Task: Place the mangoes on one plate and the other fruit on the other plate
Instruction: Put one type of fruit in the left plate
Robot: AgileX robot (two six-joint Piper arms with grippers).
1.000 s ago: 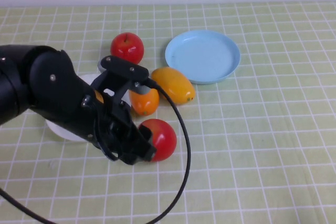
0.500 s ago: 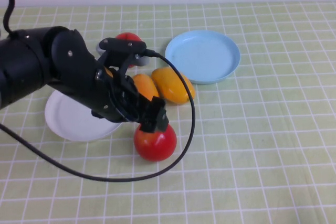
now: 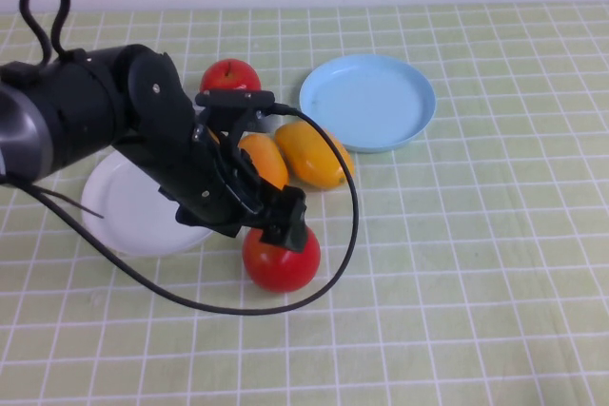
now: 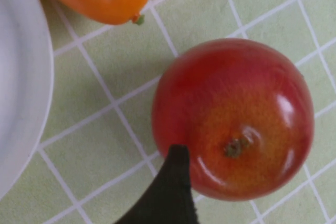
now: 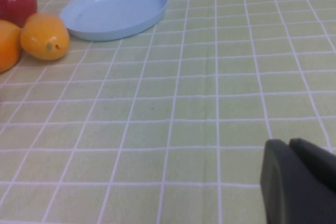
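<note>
One red apple (image 3: 282,259) lies on the cloth to the right of the white plate (image 3: 124,208). My left gripper (image 3: 286,223) hangs open just above it; in the left wrist view one dark finger (image 4: 176,182) stands at the side of that apple (image 4: 233,119), and the other finger is out of frame. The second apple (image 3: 229,76) sits at the back. The deeper orange mango (image 3: 264,159) and the yellower mango (image 3: 314,153) lie side by side near the empty light blue plate (image 3: 367,102). My right gripper (image 5: 290,146) is shut, low over bare cloth, and out of the high view.
The left arm's black cable (image 3: 347,225) loops over the cloth to the right of the near apple. A green checked cloth (image 3: 476,263) covers the table. A white wall runs along the far edge.
The left arm swung from higher up beside the near apple to over it, uncovering the white plate; the apple shifted slightly left. In the last half second the left arm moved a little right and toward the front.
</note>
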